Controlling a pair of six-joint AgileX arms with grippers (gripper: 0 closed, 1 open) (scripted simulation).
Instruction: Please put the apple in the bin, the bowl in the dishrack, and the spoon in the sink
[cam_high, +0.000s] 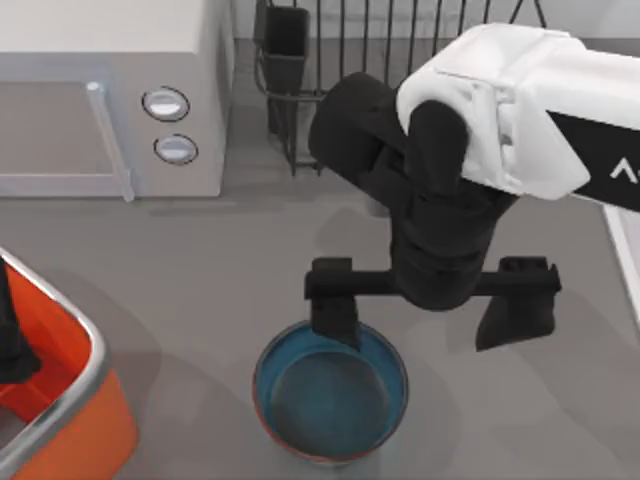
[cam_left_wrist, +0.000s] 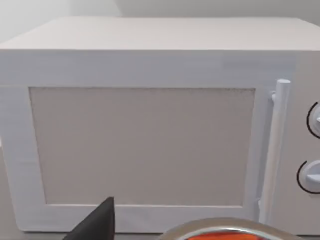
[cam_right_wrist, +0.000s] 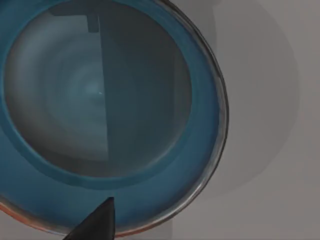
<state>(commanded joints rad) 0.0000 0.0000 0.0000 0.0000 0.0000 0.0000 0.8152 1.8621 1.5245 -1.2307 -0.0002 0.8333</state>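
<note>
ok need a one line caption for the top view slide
Right gripper, jaws open, hangs over the far rim of the teal bowl, between the microwave, dishrack and orange bin.

White microwave (cam_left_wrist: 150, 135) door and handle, bin (cam_left_wrist: 220, 231) rim below

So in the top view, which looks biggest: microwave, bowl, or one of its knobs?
1. Microwave, though cut off by the frame.
2. Bowl.
3. Knob; its twin looks alike.
</note>
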